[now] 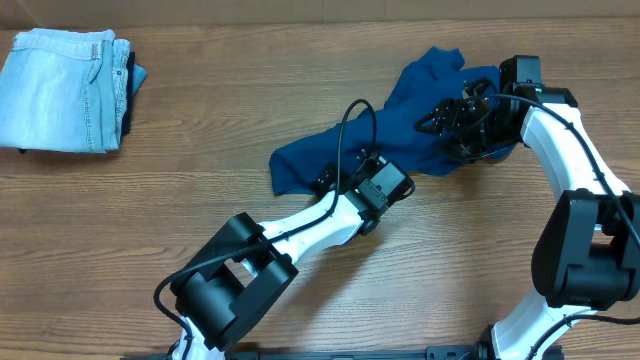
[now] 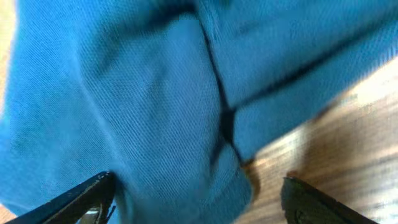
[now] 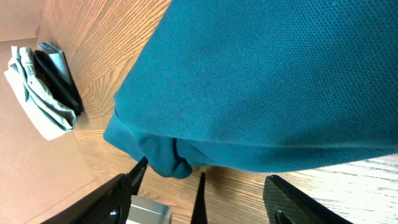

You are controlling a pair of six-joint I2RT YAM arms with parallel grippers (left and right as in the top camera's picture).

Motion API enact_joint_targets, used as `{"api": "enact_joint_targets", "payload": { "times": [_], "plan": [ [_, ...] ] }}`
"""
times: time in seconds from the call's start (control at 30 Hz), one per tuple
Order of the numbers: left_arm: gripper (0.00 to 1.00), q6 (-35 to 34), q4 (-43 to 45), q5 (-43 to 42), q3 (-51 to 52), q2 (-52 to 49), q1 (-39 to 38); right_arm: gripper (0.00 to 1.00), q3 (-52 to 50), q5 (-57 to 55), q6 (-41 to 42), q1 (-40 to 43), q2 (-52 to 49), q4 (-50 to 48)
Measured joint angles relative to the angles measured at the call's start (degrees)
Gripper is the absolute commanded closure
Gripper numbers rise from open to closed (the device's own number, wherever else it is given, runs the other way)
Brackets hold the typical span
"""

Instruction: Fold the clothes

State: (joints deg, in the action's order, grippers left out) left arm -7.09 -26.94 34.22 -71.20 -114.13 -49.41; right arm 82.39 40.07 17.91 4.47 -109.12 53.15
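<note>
While the teal polo shirt (image 1: 420, 95) was bunched in a long, crumpled heap right of centre on the wooden table (image 1: 150, 200), each end of it was met by one arm. The left gripper (image 2: 198, 180) was set over the shirt's near, left end. Its jaws were held wide apart, with knit fabric lying between them but not pinched. The right gripper (image 3: 205, 173) was placed at the far, right end, its jaws likewise spread and the cloth just ahead of the fingertips. A folded pair of pale jeans (image 1: 60, 90) was seen well apart, at the far left corner.
</note>
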Motion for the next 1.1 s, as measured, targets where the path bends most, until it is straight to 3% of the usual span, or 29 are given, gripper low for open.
{"api": "enact_joint_targets", "payload": {
  "times": [0.53, 0.7, 0.8, 1.1],
  "plan": [
    [0.5, 1.14, 2.14, 5.99, -0.04, -0.02, 0.02, 0.3, 0.0, 0.0, -1.09, 0.0, 0.0, 0.48],
    [0.71, 1.53, -0.76, 8.2, -0.15, -0.02, 0.02, 0.3, 0.0, 0.02, -1.2, 0.0, 0.0, 0.55],
    [0.78, 1.53, -5.16, 8.94, -1.51, -0.02, 0.04, 0.3, 0.0, 0.0, -1.27, 0.0, 0.0, 0.57],
    [0.73, 0.81, -17.9, 8.92, -17.16, -0.02, 1.11, 0.3, 0.0, 0.02, -1.29, 0.0, 0.0, 0.46]
  ]
}}
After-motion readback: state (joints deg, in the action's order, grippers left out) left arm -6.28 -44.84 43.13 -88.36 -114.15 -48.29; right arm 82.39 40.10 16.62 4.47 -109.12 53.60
